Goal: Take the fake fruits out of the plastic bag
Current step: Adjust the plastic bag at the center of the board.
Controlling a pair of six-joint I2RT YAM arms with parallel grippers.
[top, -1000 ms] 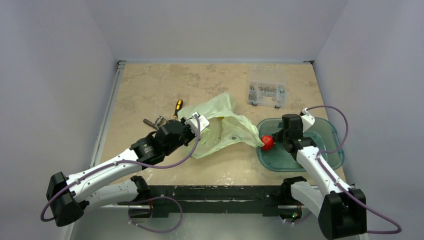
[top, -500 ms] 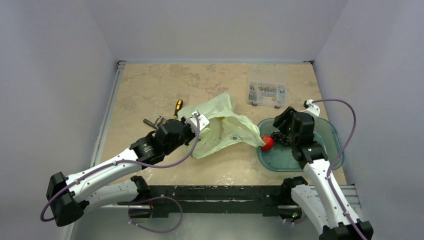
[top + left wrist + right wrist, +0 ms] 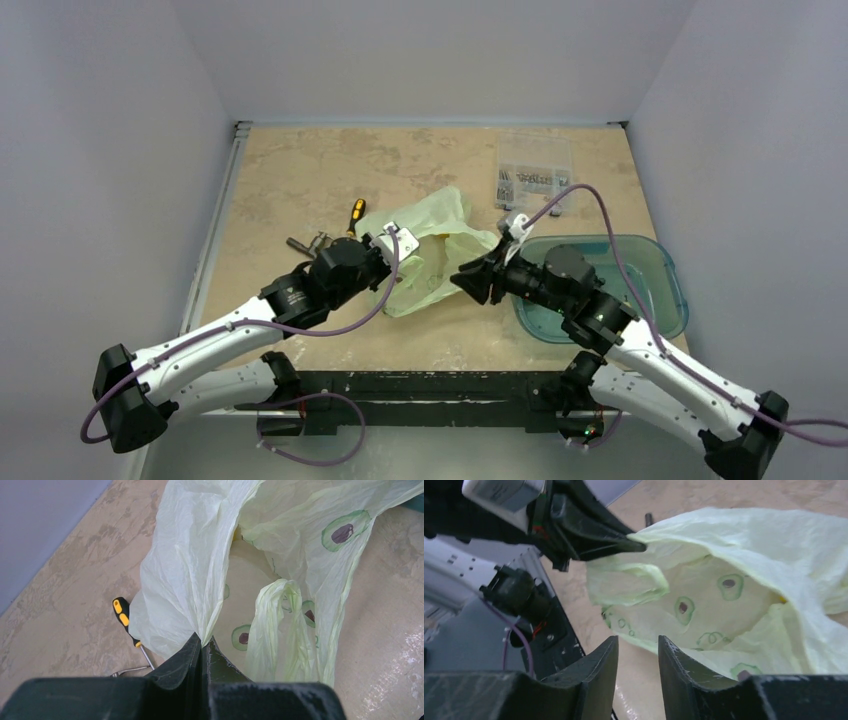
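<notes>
The pale-green plastic bag (image 3: 430,250) lies mid-table with its mouth facing the near right. My left gripper (image 3: 385,262) is shut on the bag's upper edge (image 3: 200,555) and holds it lifted; the pinch shows in the left wrist view (image 3: 202,642). My right gripper (image 3: 470,280) is open and empty, just outside the bag's mouth (image 3: 734,580) and pointing into it, fingertips (image 3: 614,640) apart over bare table. A small yellow patch (image 3: 781,599) shows inside the bag. The apple and grapes are hidden.
A teal see-through tub (image 3: 640,270) sits at the right, partly under my right arm. A clear organiser box (image 3: 535,180) stands behind it. A yellow-and-black screwdriver (image 3: 355,213) and a metal tool (image 3: 310,242) lie left of the bag.
My right gripper left the dark grapes beside the red apple at the tub's left edge, then swung left to the bag's mouth. The arm now covers the apple's spot. My left gripper has not moved.
</notes>
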